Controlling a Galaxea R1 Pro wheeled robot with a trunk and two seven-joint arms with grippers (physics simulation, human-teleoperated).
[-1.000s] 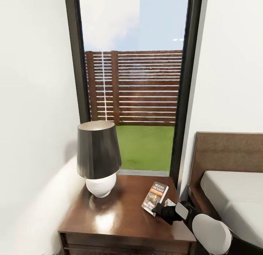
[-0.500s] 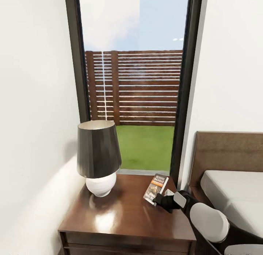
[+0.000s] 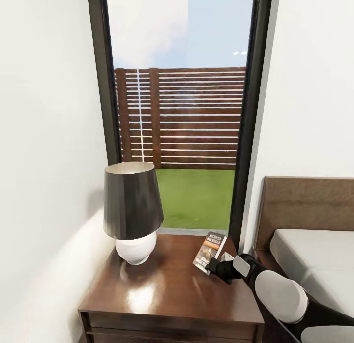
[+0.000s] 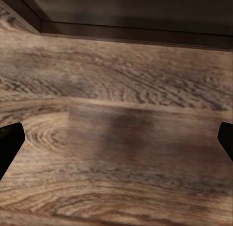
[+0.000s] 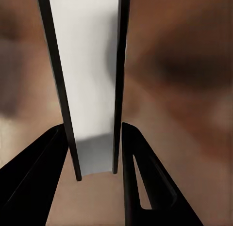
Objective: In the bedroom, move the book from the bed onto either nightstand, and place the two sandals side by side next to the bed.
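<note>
The book (image 3: pixel 210 252), a thin paperback with an orange band, is over the right rear part of the dark-brown nightstand (image 3: pixel 162 289). My right gripper (image 3: pixel 216 269) is shut on its near end. In the right wrist view the book (image 5: pixel 90 90) stands edge-on, its pale pages squeezed between the black fingers (image 5: pixel 34 177). Whether it touches the nightstand top I cannot tell. The bed (image 3: pixel 314 264) with its grey mattress lies to the right. My left gripper (image 4: pixel 116 141) is open over the wood-plank floor (image 4: pixel 116 80). The sandals are out of view.
A lamp (image 3: pixel 132 205) with a dark shade and white base stands on the nightstand's left half. Behind it is a tall black-framed window (image 3: pixel 182 112). A white wall runs close along the left. The bed's brown headboard (image 3: pixel 305 205) rises beside the nightstand.
My right gripper has carried the book a little farther toward the back of the nightstand, nearer the window. The lamp and the camera have stayed still.
</note>
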